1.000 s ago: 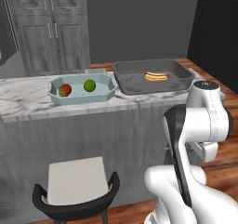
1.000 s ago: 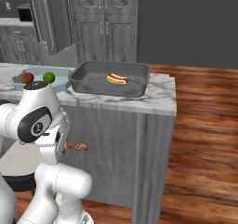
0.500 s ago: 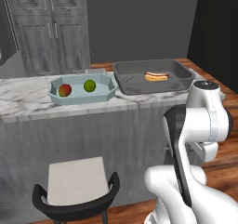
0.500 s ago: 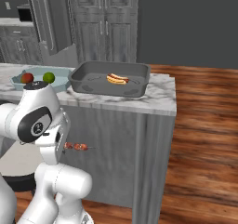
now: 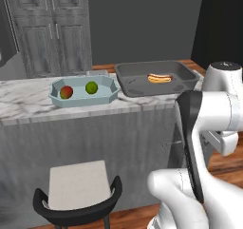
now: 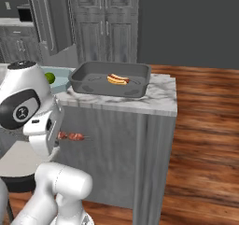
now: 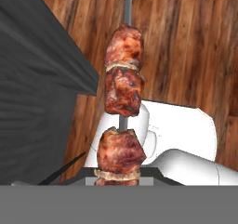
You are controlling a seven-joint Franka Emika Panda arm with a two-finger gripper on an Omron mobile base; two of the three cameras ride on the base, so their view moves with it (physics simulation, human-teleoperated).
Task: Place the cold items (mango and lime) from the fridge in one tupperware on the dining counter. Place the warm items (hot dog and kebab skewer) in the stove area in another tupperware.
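Mango (image 5: 66,91), lime (image 5: 91,87) in pale tray (image 5: 110,86); hot dog (image 5: 160,78) in grey tray (image 5: 130,82); my tool (image 7: 120,181), frame bottom, gripping kebab skewer (image 7: 122,121), still undelivered.

The kebab skewer (image 7: 122,121), brown meat chunks on a thin grey rod, runs up the frame's middle. At upper left, mango (image 5: 66,92) and lime (image 5: 91,87) sit in the pale tray (image 5: 107,94). The hot dog (image 5: 159,78) lies in the dark tray (image 5: 129,84), upper right.

Counter top (image 5: 28,110) is glossy veined marble, its sides matt grey. Floor (image 6: 205,140) is polished wood planks. Skewer (image 7: 122,125) carries rough browned meat on a smooth metal rod. Chair seat (image 5: 78,183) looks like matt cloth.
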